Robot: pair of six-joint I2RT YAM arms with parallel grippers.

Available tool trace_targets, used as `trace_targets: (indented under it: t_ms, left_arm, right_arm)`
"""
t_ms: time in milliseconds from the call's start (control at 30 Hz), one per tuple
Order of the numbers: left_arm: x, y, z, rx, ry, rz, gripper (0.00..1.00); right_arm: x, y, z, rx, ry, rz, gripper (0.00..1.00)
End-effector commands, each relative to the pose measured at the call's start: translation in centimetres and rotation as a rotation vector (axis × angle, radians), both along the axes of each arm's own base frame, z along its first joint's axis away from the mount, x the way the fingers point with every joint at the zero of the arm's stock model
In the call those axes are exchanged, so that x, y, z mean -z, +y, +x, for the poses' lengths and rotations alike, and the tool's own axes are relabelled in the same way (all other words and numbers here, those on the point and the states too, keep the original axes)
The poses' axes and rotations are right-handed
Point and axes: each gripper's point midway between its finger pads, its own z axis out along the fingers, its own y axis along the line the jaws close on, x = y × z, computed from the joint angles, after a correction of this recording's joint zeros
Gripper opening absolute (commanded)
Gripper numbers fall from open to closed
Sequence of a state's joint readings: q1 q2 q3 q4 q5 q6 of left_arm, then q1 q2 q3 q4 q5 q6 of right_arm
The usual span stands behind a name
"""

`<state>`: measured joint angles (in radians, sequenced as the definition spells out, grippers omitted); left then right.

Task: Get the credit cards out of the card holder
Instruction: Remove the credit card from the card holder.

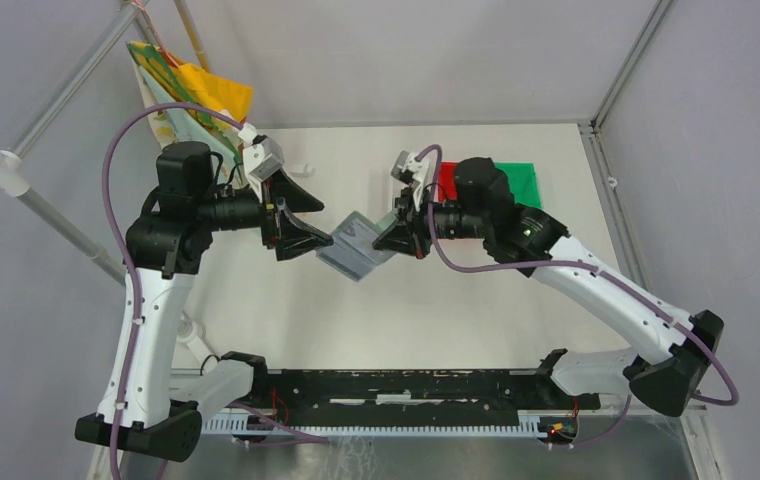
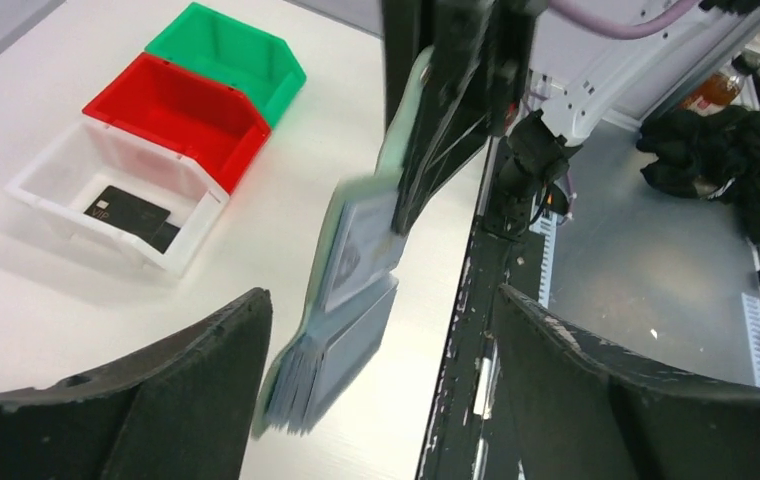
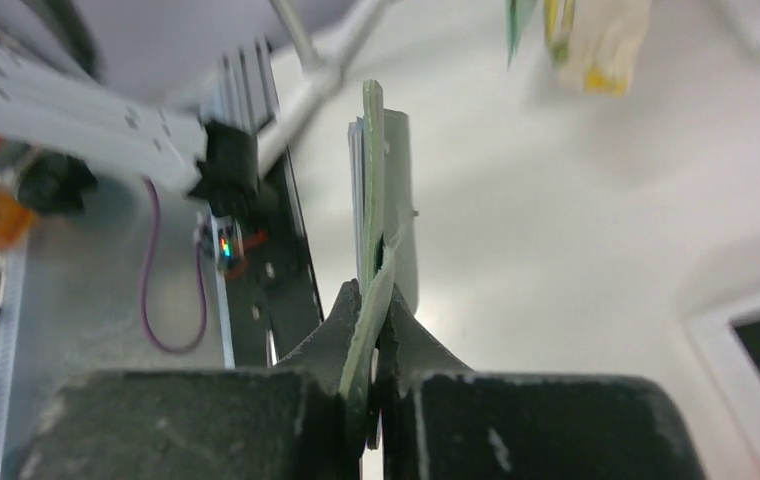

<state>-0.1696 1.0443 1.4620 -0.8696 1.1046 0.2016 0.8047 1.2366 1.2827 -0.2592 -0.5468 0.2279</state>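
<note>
Aloft between my arms, right gripper (image 1: 389, 240) pinches one flap of the card holder (image 1: 354, 248), left gripper (image 1: 322, 220) gapes alongside. Light and floppy, I judge — I'd grip the stiffer credit cards (image 2: 356, 240) by exposed edges.

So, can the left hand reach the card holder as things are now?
Probably yes. The right hand pinches the card holder up off the table, and the open left hand faces it closely, with nothing between them.
</note>
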Motion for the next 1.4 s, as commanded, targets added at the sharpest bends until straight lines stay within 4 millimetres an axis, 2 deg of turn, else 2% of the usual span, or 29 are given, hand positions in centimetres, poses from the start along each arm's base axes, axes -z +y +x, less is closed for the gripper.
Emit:
trace_targets:
  t_ms: [0,133,300,400,567,700,800,933,1033,1067,1100,1167,1233,1300,1333,1367]
  left_arm:
    - [1.2,-0.1,-1.3,0.100,-0.079,0.028,0.81]
    - [4.2,0.1,-1.4,0.129,-0.081,0.078,0.74]
    - [7.8,-0.5,-3.2,0.251,-0.068,0.172,0.79]
    - [8.4,-1.4,-3.7,0.295,-0.066,0.195,0.81]
    - [8.7,-1.8,-2.3,0.264,-0.075,0.216,0.80]
    - [9.2,-2.1,-2.3,0.274,-0.049,0.219,0.77]
    - [9.6,-2.4,-2.6,0.293,-0.014,0.211,0.68]
    - [10.5,-2.7,-3.3,0.318,0.069,0.196,0.41]
    - [10.5,-2.8,-3.7,0.336,0.112,0.189,0.26]
    - [10.4,-2.8,-3.8,0.337,0.116,0.187,0.19]
    - [10.1,-2.8,-3.7,0.337,0.115,0.184,0.12]
    - [9.1,-3.1,-3.4,0.329,0.105,0.168,0.02]
    - [7.8,-3.5,-3.1,0.312,0.108,0.133,0.02]
    - [6.2,-4.0,-3.1,0.297,0.137,0.079,0.02]
    - [5.4,-4.2,-3.0,0.283,0.140,0.050,0.02]
    - [4.6,-4.5,-2.8,0.269,0.148,0.022,0.02]
  right_arm:
    - [4.5,-1.4,-2.2,-0.124,0.026,-0.234,0.00]
    - [3.7,-0.6,-2.7,-0.156,0.009,-0.237,0.00]
    - [3.1,0.3,-2.8,-0.190,-0.012,-0.247,0.00]
    - [2.8,1.3,-3.0,-0.208,-0.015,-0.223,0.00]
    - [2.8,2.5,-3.4,-0.242,-0.020,-0.238,0.00]
    - [2.7,3.2,-3.6,-0.257,-0.026,-0.235,0.00]
    - [2.1,3.8,-3.8,-0.269,-0.039,-0.222,0.00]
    - [1.2,4.5,-3.9,-0.283,-0.057,-0.194,0.00]
    - [0.7,4.5,-3.9,-0.280,-0.064,-0.176,0.01]
    - [0.5,4.5,-3.9,-0.275,-0.069,-0.166,0.04]
    - [0.4,4.4,-3.8,-0.264,-0.081,-0.156,0.12]
    - [0.1,3.8,-3.7,-0.219,-0.091,-0.118,0.35]
    - [-0.1,3.0,-3.1,-0.138,-0.106,-0.054,0.55]
    - [-0.8,1.6,-2.7,-0.043,-0.140,0.054,0.68]
    - [-2.2,0.8,-2.9,-0.009,-0.177,0.148,0.73]
    - [-1.9,0.1,-3.1,0.021,-0.174,0.213,0.78]
